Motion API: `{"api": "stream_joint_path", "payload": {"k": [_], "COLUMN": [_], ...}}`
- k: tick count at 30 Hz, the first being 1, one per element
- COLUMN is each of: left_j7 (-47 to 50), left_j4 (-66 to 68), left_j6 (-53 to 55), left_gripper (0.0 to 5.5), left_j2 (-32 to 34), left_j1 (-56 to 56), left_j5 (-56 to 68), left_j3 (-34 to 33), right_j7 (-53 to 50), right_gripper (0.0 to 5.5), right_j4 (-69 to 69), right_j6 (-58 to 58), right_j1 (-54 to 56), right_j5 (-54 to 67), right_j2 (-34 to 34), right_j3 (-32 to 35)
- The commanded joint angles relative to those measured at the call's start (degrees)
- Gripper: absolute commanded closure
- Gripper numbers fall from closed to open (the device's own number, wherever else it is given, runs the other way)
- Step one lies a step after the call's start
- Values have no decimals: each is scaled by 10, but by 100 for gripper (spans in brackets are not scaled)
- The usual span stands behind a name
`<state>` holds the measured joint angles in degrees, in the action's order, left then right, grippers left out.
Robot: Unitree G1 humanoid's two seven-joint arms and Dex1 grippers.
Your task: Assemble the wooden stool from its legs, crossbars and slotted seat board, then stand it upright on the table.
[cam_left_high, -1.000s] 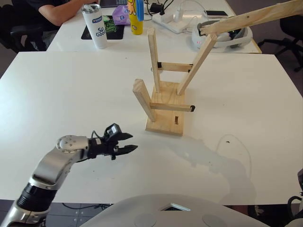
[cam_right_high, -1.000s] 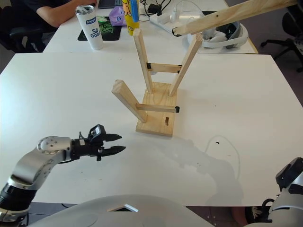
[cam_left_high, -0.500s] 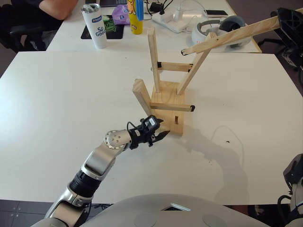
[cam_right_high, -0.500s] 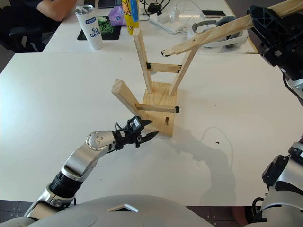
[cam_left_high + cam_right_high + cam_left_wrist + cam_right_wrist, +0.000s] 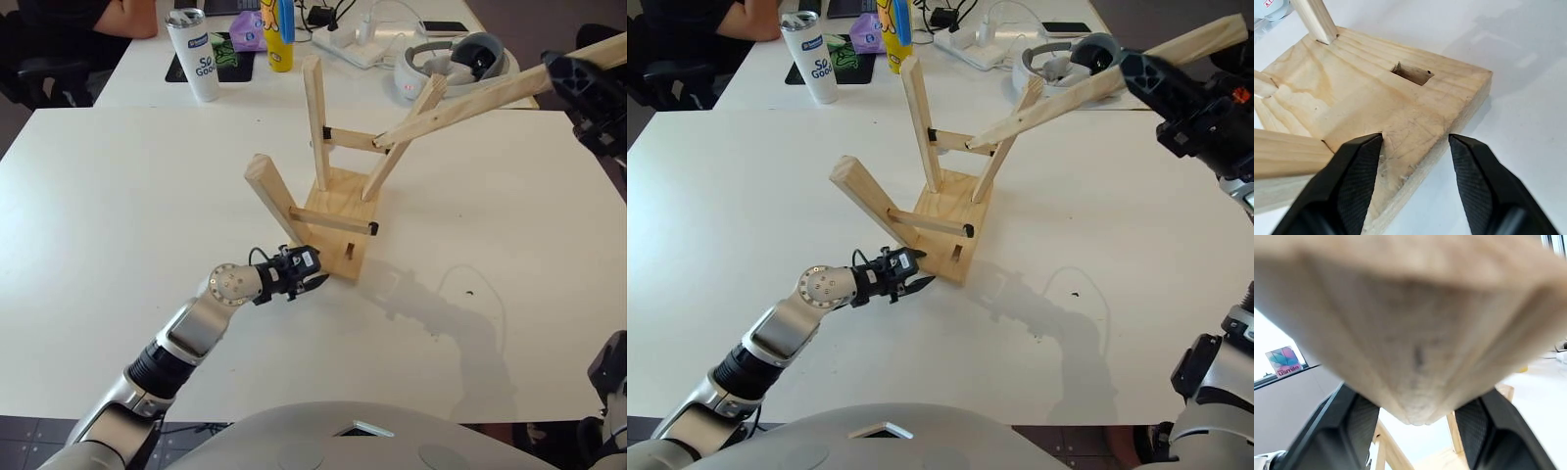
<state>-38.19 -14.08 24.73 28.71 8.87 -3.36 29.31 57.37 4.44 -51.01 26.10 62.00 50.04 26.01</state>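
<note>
Skewing round since a moment ago, the half-built stool point(image 5: 333, 220) is sitting upside down mid-tabletop point(image 5: 147, 196), seat board point(image 5: 335, 253) underneath, three legs pointing up and the near one leaning further left. One slot point(image 5: 1411, 73) is gaping empty by the near corner. The left gripper point(image 5: 315, 281), swung in from the near side, is straddling the board's near edge with fingers point(image 5: 1359, 171) wide apart, gripping nothing yet. The right gripper point(image 5: 1132, 73) is clamping the fourth leg point(image 5: 1058, 104), its tip dropping towards the far crossbar point(image 5: 353, 140). Bare wood, so I'm judging it light and stiff but loose-jointed and ready to slide; the thick board edge is looking the safest hold.
</note>
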Motion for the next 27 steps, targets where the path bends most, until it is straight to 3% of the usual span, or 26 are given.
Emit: {"api": "stream_joint_path", "payload": {"k": [1,6,16,23,27], "left_j7": [-44,-55,-73,-87,-88], "left_j4": [16,29,37,35,38], "left_j6": [14,5,4,17,18], "left_gripper": [296,296,296,296,296], "left_j2": [52,49,40,35,37], "left_j1": [-21,-20,-13,-7,-4], "left_j5": [4,19,32,45,47], "left_j3": [-17,-39,-45,-44,-45], "right_j7": [72,107,28,-8,-6], "right_gripper": [344,344,344,344,344], "right_j4": [-48,-109,-236,-250,-265], "right_j6": [52,69,120,130,122], "right_j1": [-60,-120,-202,-193,-188], "right_j5": [-81,-109,-153,-144,-139], "right_j2": [42,28,-44,-89,-73], "right_j3": [-47,-80,-115,-127,-126]}}
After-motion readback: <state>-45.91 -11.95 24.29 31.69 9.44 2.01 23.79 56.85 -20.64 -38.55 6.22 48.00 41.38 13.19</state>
